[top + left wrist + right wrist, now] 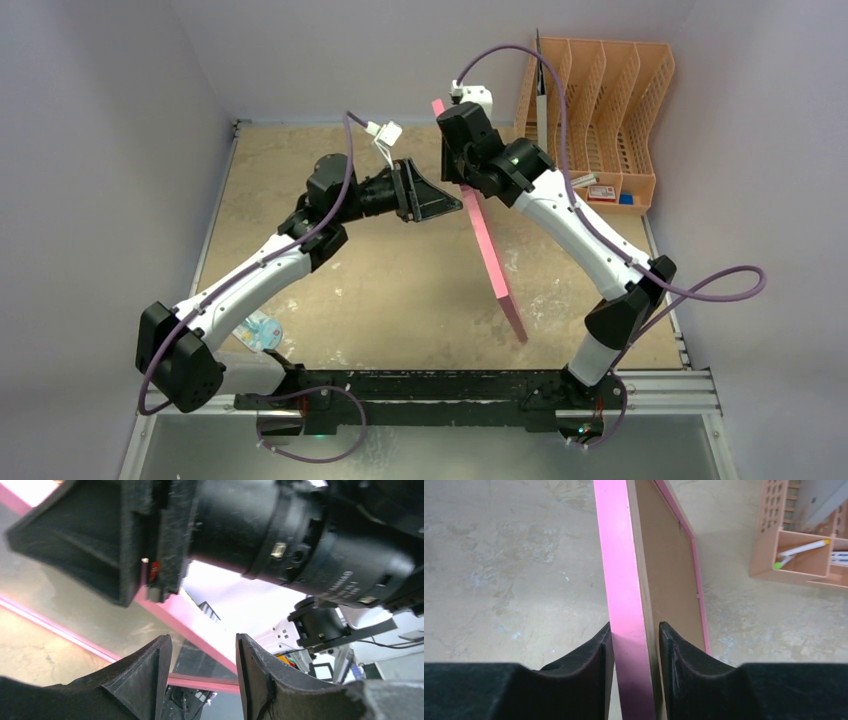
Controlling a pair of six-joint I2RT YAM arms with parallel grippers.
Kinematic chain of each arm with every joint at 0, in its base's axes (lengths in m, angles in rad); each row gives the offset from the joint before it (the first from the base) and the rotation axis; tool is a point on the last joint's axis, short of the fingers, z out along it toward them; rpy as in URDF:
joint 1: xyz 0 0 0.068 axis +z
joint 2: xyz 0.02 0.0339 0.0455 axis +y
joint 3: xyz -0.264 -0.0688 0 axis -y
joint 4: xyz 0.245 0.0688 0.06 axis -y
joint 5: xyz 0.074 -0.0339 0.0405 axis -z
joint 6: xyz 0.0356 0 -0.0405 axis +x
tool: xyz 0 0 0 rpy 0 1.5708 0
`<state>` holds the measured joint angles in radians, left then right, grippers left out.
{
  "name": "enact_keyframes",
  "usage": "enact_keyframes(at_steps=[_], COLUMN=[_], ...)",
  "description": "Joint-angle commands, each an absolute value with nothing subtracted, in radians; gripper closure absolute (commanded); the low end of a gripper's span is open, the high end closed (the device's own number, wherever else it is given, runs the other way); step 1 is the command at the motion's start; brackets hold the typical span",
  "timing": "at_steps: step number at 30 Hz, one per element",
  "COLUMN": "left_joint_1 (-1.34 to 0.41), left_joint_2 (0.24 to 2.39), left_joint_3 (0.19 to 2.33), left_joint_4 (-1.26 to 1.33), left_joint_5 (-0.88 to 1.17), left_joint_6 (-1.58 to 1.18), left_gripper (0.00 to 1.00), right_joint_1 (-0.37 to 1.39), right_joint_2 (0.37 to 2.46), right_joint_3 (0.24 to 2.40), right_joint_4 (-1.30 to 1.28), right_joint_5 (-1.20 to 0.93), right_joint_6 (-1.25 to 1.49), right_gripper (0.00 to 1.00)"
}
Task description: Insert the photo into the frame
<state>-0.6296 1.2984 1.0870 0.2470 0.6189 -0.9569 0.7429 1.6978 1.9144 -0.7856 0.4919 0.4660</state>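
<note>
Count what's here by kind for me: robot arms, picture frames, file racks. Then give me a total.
Arms: 2 (left arm, right arm)
Frame: 1
Rack: 1
Total: 4

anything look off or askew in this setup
The frame is up on edge, running diagonally over the table, pinched at its rim by the right tool rather than lying flat. The left tool is open beside it, holding nothing.
</note>
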Motion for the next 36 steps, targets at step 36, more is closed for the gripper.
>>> enact_keyframes(at_steps=[36], left_joint_1=[-0.531], left_joint_2=[1.173], left_joint_3=[1.114], left_joint_4=[-0.526], left_joint_5=[-0.139], left_joint_6=[-0.67], left_gripper=[0.47], right_joint_1=[0.67], right_joint_2=[1.78], right_joint_3=[2.244], right_joint_4=[-0.76], right_joint_5=[0.332], right_joint_6=[0.389], right_gripper=[0.87])
